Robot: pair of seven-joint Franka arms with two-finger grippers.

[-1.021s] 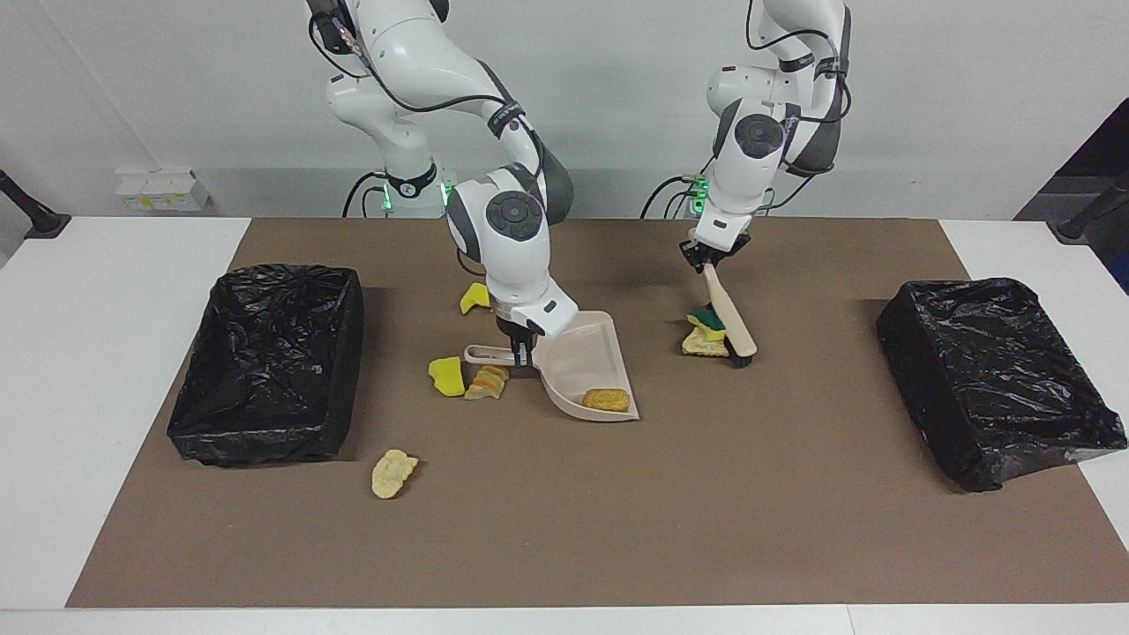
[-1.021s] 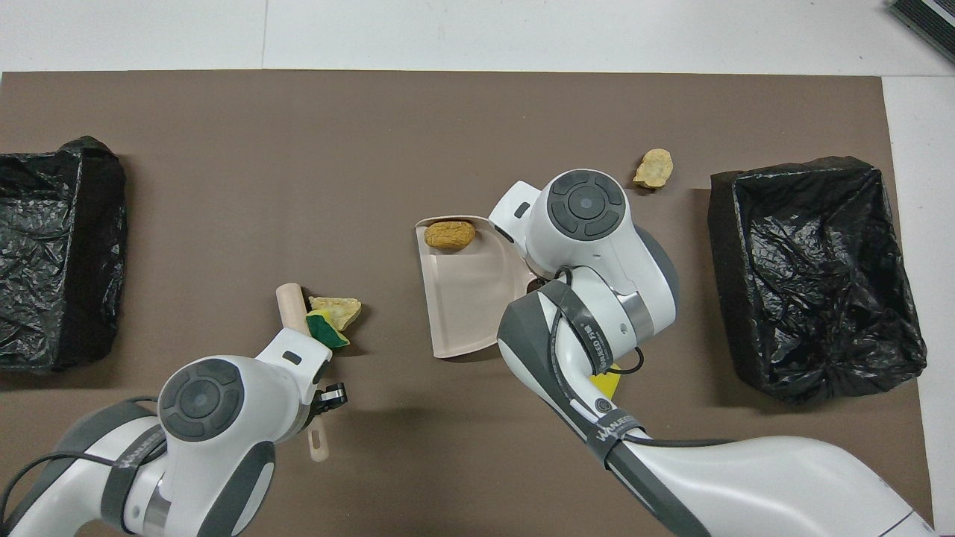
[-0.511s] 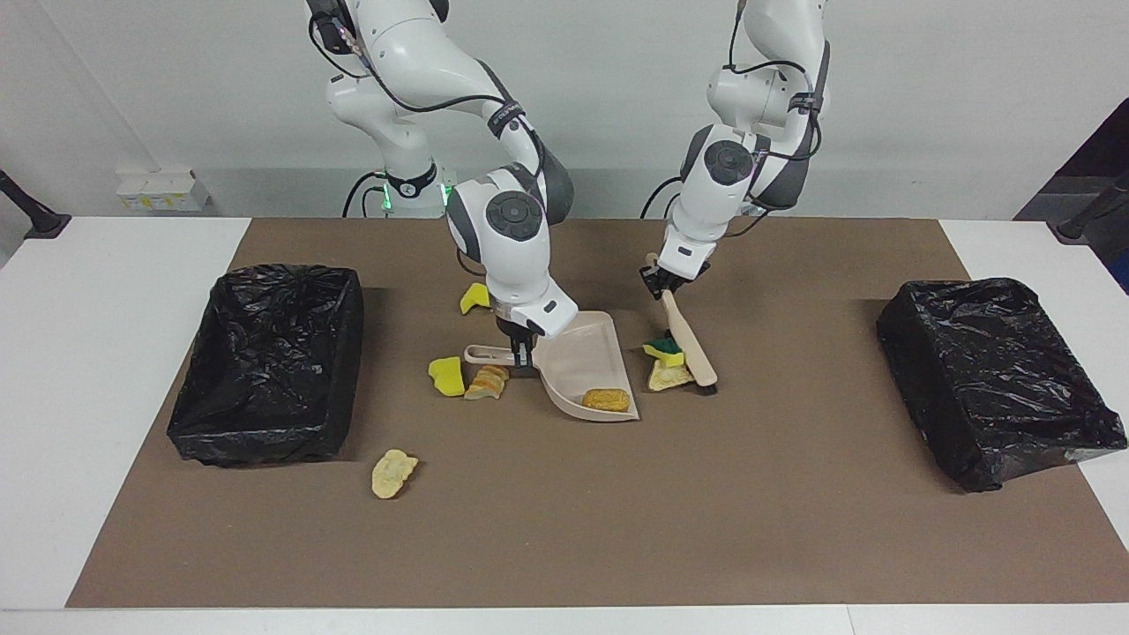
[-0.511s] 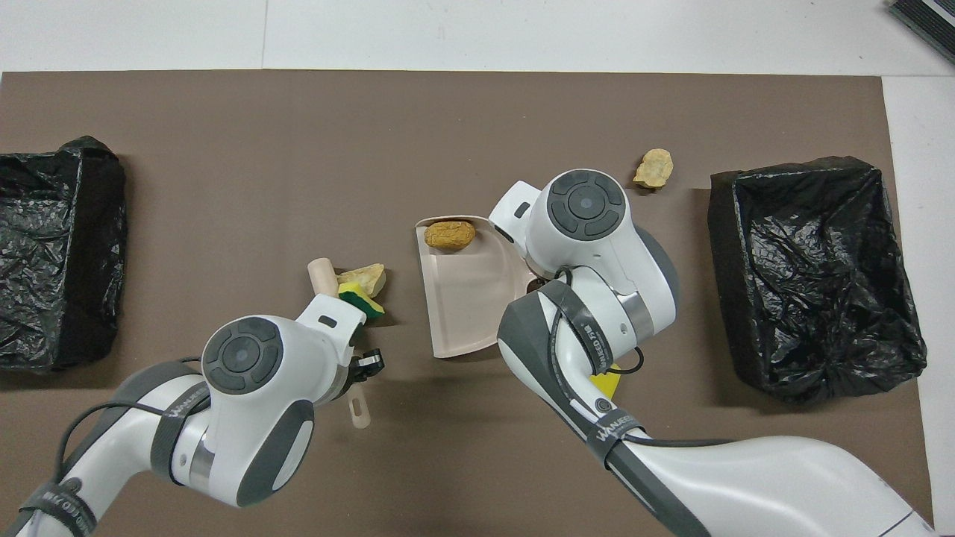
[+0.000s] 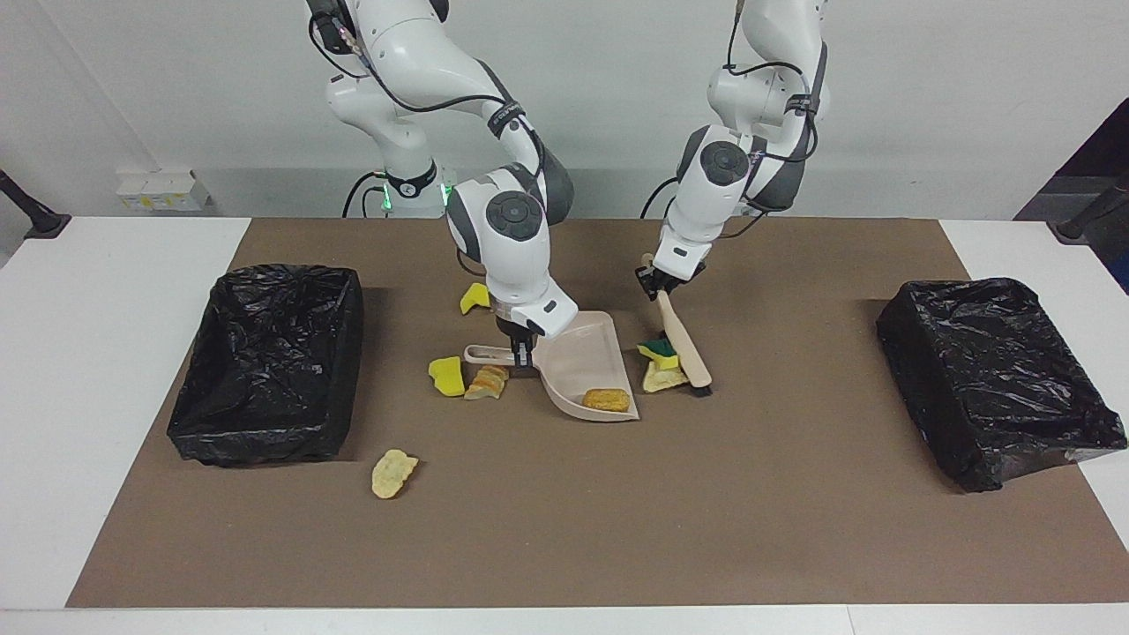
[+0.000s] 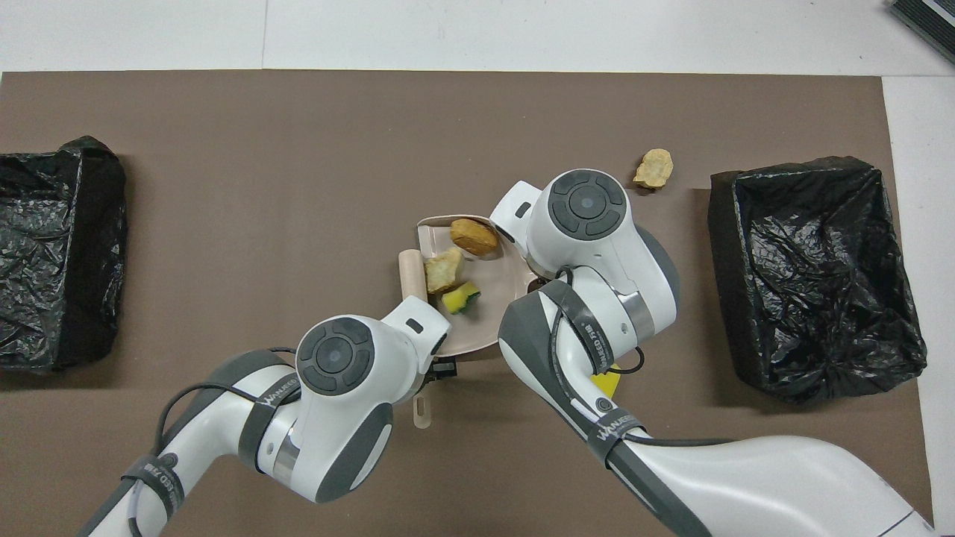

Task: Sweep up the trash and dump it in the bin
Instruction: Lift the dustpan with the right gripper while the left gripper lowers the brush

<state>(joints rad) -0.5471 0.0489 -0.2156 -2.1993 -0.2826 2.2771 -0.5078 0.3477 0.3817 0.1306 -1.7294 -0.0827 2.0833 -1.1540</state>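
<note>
— How are the fingers of the left gripper (image 5: 657, 284) set?

— They are closed narrowly on the upper end of the brush (image 5: 681, 335) handle. The brush is held slanted, its dark bristle end down on the brown mat (image 5: 564, 529) at the open mouth of the dustpan (image 5: 578, 353).

— And the right gripper (image 5: 522, 346)?

— Its fingers are clamped on the dustpan's handle (image 5: 483, 354), and the pan is kept flat on the mat between the two arms.

— Where is the trash found?

— One golden bread-like piece (image 5: 606, 400) lies inside the pan, by its rim. A green-faced sponge chunk (image 5: 660, 352) and a tan scrap (image 5: 663, 379) are pressed against the brush head right at the pan's mouth. From the facing camera they are seen just beside the pan's edge; from overhead they are seen over its floor, so how far in they lie cannot be told.

— What is left outside?

— A yellow sponge chunk (image 5: 448, 376) and a bread-like piece (image 5: 487, 383) lie together beside the pan's handle, toward the right arm's end. Another yellow chunk (image 5: 474, 298) is set nearer to the robots, partly hidden by the right arm. A pale piece (image 5: 392, 474) lies alone, farther from the robots, near the black-lined bin (image 5: 269, 362) at the right arm's end. A second lined bin (image 5: 997, 379) is placed at the left arm's end — well apart from the scraps.
</note>
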